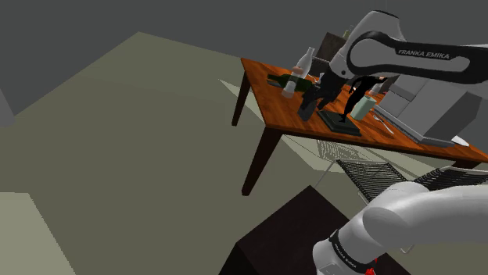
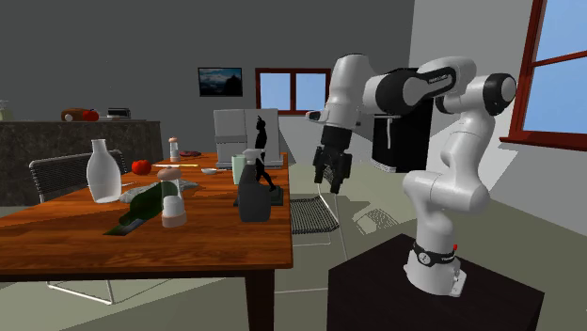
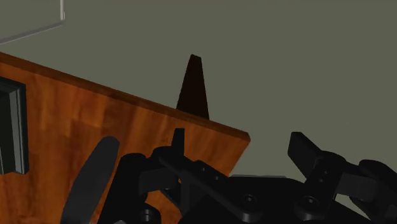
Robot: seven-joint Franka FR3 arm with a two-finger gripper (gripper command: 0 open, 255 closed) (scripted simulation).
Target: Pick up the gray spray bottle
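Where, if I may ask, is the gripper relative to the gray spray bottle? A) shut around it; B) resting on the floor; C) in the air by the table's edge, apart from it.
C: the gripper hangs open beside the edge of the table, with a clear gap to the spray bottle.

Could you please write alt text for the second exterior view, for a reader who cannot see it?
The black gripper hangs open to this view's right of a dark gray spray bottle, apart from it. The bottle stands upright near the edge of the wooden table.
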